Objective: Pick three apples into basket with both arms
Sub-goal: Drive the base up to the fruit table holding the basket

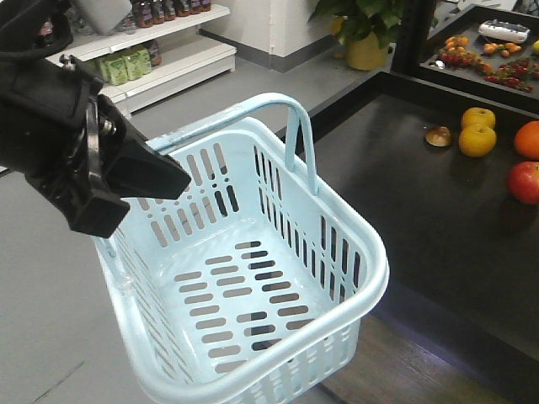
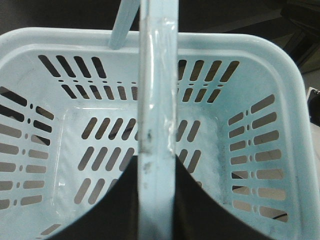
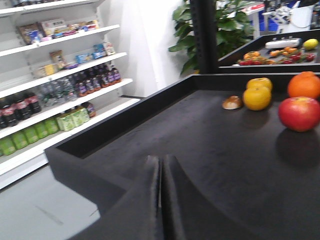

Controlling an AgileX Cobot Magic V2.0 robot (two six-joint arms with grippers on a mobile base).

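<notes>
**Left fingers clamp the basket handle; right fingers closed**

At upper left, the left gripper [image 2: 157, 162] pinches the handle [image 2: 157, 75] of the basket [image 1: 240, 189], which hangs at centre. The right gripper [image 3: 161, 200] has its fingers pressed together, holding nothing. One apple [image 3: 299, 113] sits far right on the table [image 3: 200, 145].

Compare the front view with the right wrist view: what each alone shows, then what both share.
Front only: the pale blue slotted plastic basket, empty, its handle gripped by the left gripper. Right wrist only: the right gripper, shut on nothing. Both: one round red apple, two yellow fruits and an orange fruit on the black counter.
</notes>
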